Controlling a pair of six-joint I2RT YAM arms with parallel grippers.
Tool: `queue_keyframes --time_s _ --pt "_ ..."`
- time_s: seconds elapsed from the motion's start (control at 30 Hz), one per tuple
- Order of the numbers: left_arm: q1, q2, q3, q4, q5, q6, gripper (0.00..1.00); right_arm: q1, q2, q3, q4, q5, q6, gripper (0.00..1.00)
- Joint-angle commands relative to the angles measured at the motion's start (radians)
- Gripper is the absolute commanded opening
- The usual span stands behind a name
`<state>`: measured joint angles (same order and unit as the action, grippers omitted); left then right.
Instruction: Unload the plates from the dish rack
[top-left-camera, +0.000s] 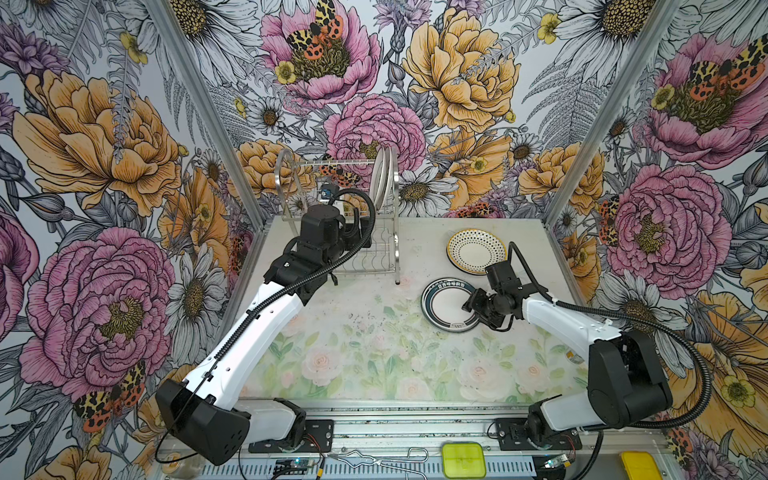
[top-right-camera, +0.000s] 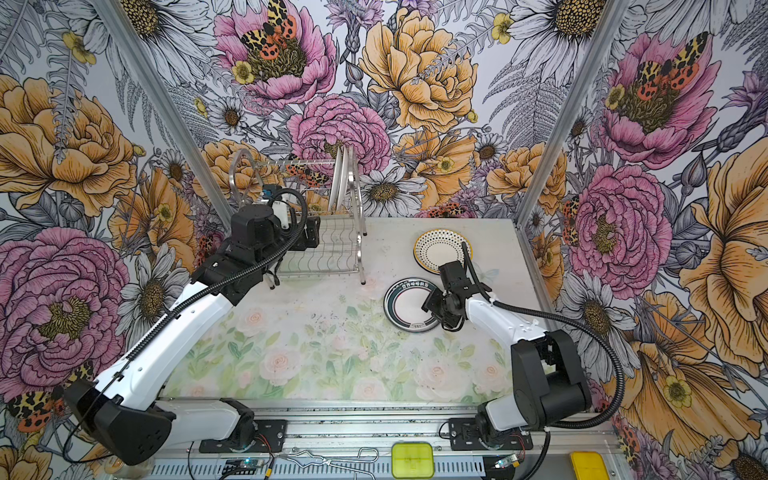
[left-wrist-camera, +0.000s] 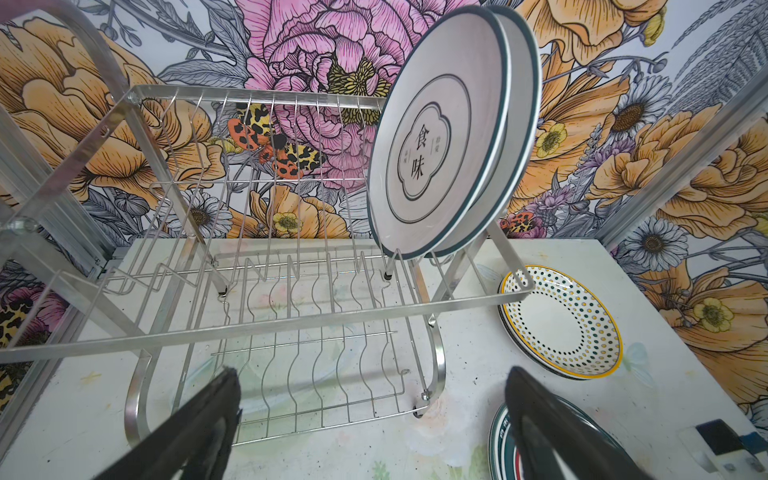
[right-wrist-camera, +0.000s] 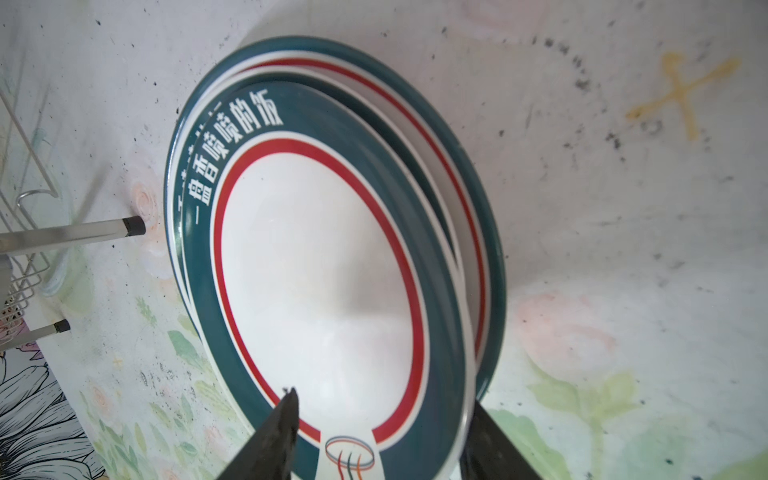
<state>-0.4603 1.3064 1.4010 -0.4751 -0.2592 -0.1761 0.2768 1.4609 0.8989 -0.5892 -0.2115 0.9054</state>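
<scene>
Two standing plates are in the dish rack: upright, side by side, white with dark teal rims, and the nearer one shows Chinese characters in its middle. In both top views they sit at the 3 o'clock end of the upper tier, leaning against the arched side frame. The dish rack itself stands on thin legs at about 10 o'clock on the table, up against the back wall.

Out on the table, a stack of teal-and-red plates lies flat just off centre, toward 3 o'clock. From that stack, the dotted plates with their yellow edge lie at 1 o'clock, near it but apart.

The right gripper is right on the teal-and-red plates. The wrist view shows its jaws parted, one finger over the white well of the top plate and the other below and outside the rim. That top plate sits off-centre on the ones beneath it, and its edge by the gripper is blurred. I cannot tell whether either finger touches it. In a top view the right gripper comes in from the 3 o'clock side of the stack.

The left gripper is spread wide with nothing between its fingers. It hangs in front of the dish rack, looking into the upper tier, well short of the standing plates. In a top view the left gripper hovers over the rack's lower wires.

At 6 o'clock, past the table's front rail, sits a yellow-green box.
</scene>
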Motion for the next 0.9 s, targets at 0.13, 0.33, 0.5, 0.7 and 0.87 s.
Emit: queue_keyframes --time_s 0.13,0.33,0.5,0.7,0.87 --pt "0.009 0.004 0.017 -0.017 0.023 0.007 0.99 0.022 0.035 0.053 -0.069 0.082 -0.019 0.69" --pt "0.009 0.005 0.023 -0.018 0.026 0.01 0.99 0.04 0.043 0.071 -0.075 0.107 -0.019 0.74" --pt "0.007 0.004 0.026 -0.022 0.042 0.012 0.99 0.054 0.058 0.099 -0.092 0.136 -0.028 0.77" --pt "-0.011 0.0 0.034 -0.034 0.006 0.024 0.99 0.06 0.088 0.127 -0.091 0.145 -0.037 0.77" --pt "-0.015 0.014 0.058 -0.062 -0.029 0.024 0.99 0.059 0.068 0.128 -0.097 0.145 -0.047 0.77"
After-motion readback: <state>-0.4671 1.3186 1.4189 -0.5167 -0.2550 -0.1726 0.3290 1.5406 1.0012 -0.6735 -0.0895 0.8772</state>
